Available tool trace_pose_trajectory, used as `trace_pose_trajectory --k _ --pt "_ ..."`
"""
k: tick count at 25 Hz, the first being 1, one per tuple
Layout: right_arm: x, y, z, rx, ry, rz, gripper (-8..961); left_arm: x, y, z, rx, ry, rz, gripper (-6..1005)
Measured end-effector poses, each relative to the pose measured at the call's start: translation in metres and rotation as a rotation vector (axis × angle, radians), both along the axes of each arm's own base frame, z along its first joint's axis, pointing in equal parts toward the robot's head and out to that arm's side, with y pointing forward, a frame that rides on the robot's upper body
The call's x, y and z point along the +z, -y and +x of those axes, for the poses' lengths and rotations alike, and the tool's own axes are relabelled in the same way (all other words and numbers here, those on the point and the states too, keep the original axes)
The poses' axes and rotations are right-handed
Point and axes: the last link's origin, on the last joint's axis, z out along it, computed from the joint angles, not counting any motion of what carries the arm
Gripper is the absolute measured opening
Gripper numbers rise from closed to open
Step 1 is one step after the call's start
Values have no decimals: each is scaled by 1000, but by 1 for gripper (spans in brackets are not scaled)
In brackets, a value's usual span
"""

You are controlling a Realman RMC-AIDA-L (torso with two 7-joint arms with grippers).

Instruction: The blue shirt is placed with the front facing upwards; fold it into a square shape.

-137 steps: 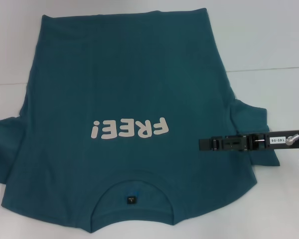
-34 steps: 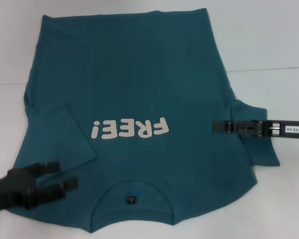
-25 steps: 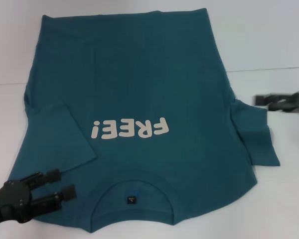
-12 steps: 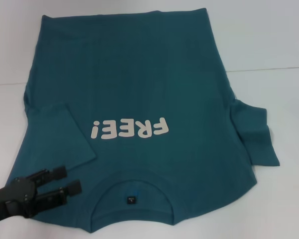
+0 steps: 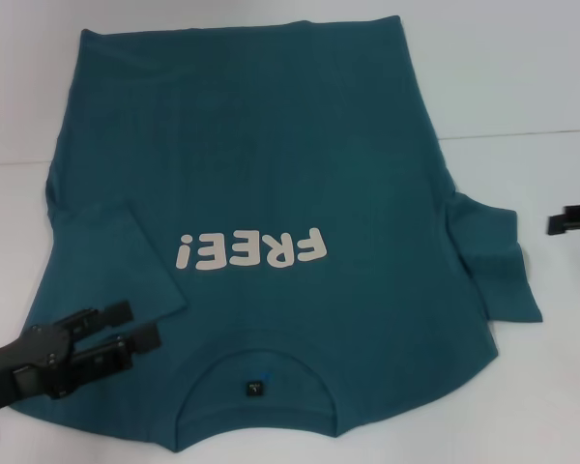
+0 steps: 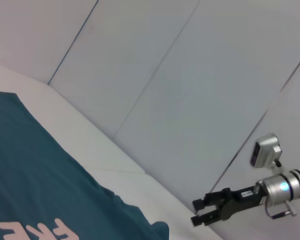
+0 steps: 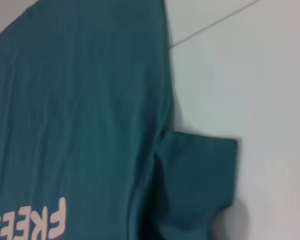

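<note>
The blue shirt (image 5: 271, 164) lies flat with its white "FREE!" print (image 5: 251, 251) up and the collar (image 5: 256, 377) nearest me. Its left sleeve (image 5: 111, 256) is folded in onto the body. The right sleeve (image 5: 498, 266) still spreads out on the table, and the right wrist view shows that sleeve (image 7: 200, 185) too. My left gripper (image 5: 140, 325) hovers open over the shirt's near left shoulder, holding nothing. At the view's right edge my right gripper (image 5: 570, 240) is off the cloth beside the right sleeve. The left wrist view shows that gripper (image 6: 196, 212) open.
The shirt rests on a white table (image 5: 522, 87) with a thin seam line running across it. Bare table surface lies to the right of the shirt and along the far edge.
The left sleeve was folded onto the body. My left gripper has risen over the near left shoulder. The right gripper pulled off the right sleeve, left view, and now shows at the right edge.
</note>
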Motion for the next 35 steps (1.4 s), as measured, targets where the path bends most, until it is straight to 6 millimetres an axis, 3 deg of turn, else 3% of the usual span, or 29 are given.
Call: trace_pose_trajectory --k 7,13,35 --pt "-30 -18 -18 29 10 9 809 1 -3 2 2 13 19 887" --pt "-52 -24 -19 21 44 -5 807 3 -5 3 0 20 30 887" --pt "-76 -29 -21 14 58 30 801 3 -11 8 -12 31 43 887"
